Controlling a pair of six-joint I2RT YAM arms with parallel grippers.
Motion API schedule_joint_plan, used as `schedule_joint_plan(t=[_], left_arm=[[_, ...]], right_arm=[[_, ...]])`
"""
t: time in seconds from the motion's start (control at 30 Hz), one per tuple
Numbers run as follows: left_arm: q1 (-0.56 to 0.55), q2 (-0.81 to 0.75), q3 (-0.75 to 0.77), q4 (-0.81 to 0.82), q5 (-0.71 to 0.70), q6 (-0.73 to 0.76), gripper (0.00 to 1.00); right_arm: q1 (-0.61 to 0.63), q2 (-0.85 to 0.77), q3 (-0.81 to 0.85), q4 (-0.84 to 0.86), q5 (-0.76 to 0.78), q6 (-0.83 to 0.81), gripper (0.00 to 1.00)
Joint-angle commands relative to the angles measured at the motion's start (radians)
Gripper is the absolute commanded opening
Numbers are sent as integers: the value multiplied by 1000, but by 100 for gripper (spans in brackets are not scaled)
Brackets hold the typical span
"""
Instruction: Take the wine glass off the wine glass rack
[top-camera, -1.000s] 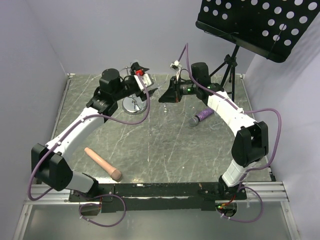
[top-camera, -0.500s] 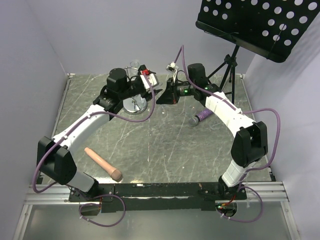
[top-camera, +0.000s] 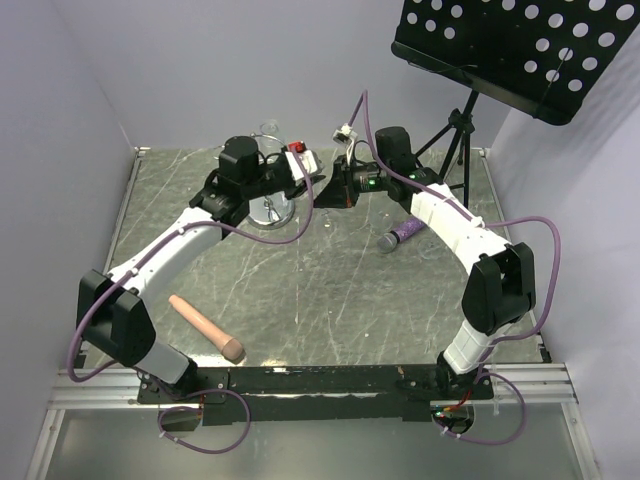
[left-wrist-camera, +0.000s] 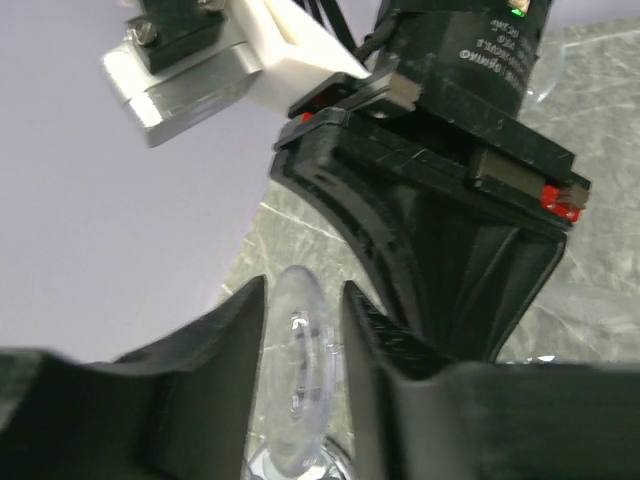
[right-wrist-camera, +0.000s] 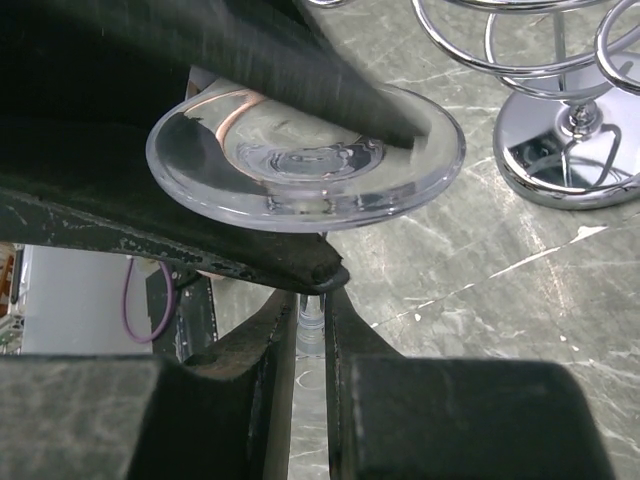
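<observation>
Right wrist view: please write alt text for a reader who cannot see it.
The right end effector grips the thin stem of a clear wine glass, whose round foot fills the middle and is between the closing fingers of the black left end effector. To the right stands the silver wire wine glass rack on a marbled grey table.

White arm links (top-camera: 175, 250), black joints (top-camera: 497, 290); purple cables (top-camera: 530, 221); black left tool (left-wrist-camera: 303, 290), right tool (right-wrist-camera: 310, 300).
</observation>
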Motion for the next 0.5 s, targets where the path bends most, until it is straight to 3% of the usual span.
schedule_joint_plan(t=[0.0,0.13,0.33,0.47], left_arm=[[-4,32,58,-39,28,26,36],[-4,53,55,-51,36,19,29],[-9,87,47,-96,76,-16,1],[-19,97,7,-88,106,-69,1]], right_arm=[[2,-36,34,42,-28,9,0],[2,-35,20,36,-19,7,0],[-4,-38,-32,61,-10,65,0],[-6,-39,-82,75,-2,93,0]])
